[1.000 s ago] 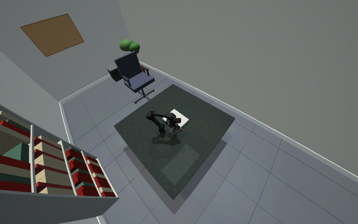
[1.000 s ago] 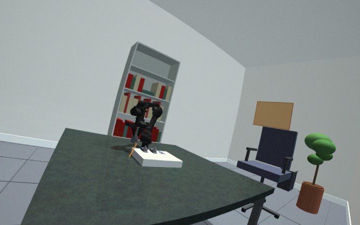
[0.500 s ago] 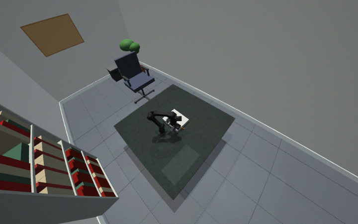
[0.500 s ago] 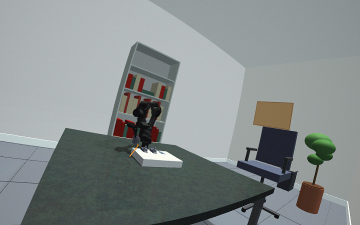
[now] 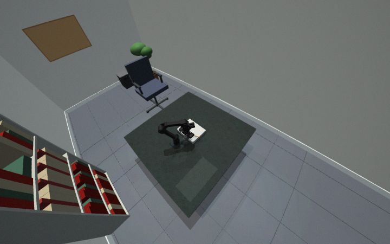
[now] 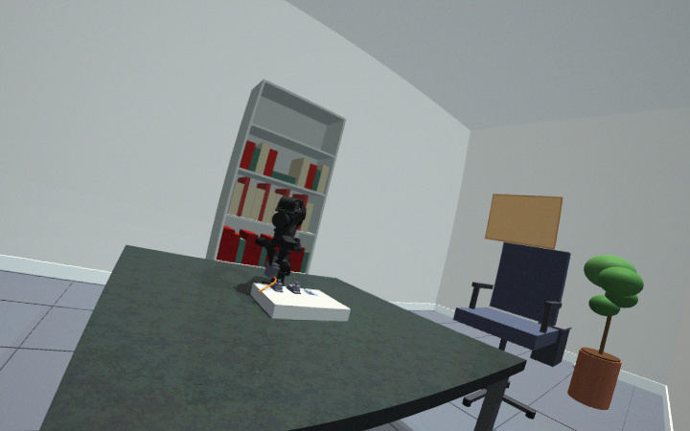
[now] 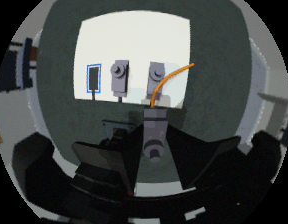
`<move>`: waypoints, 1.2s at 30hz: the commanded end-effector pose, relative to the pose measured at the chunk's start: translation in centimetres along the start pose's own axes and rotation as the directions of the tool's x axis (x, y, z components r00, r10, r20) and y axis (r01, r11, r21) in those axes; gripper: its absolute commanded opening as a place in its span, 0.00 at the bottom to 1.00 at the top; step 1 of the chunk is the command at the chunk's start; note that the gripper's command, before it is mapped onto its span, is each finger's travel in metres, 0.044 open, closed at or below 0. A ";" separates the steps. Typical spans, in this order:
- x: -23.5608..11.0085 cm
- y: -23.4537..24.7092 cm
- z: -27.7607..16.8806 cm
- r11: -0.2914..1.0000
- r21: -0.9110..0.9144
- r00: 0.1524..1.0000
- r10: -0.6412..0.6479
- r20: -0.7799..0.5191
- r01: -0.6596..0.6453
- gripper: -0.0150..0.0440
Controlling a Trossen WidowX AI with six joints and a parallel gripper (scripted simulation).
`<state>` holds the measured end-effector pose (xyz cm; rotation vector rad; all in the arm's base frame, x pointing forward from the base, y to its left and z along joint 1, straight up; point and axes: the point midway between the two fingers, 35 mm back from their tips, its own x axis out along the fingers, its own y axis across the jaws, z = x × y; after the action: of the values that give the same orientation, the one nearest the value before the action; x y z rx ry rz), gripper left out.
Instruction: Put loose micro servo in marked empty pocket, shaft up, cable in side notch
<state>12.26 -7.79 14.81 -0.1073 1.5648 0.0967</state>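
The dark green mottled tabletop [image 6: 186, 343] carries a flat white rectangular deck [image 6: 305, 307], with the black six-joint arm [image 5: 172, 127] bent over its near edge. In the wrist view, two grey servos [image 7: 120, 76] sit seated in the deck beside a blue-outlined empty pocket [image 7: 94, 78] at the left. The gripper [image 7: 153, 137] has its jaws clamped on the loose grey micro servo [image 7: 153, 141], held above the deck's edge, its thin orange cable [image 7: 169, 82] arcing over the deck.
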 end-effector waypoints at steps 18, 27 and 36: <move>-0.1 5.3 0.5 1.000 0.003 1.000 0.001 0.011 -0.001 0.25; -0.1 7.2 0.7 1.000 0.003 1.000 0.003 0.012 -0.003 0.25; -0.2 9.1 0.9 1.000 0.003 1.000 0.005 0.012 -0.006 0.25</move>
<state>12.07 0.58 14.81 -0.1044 1.5599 0.0990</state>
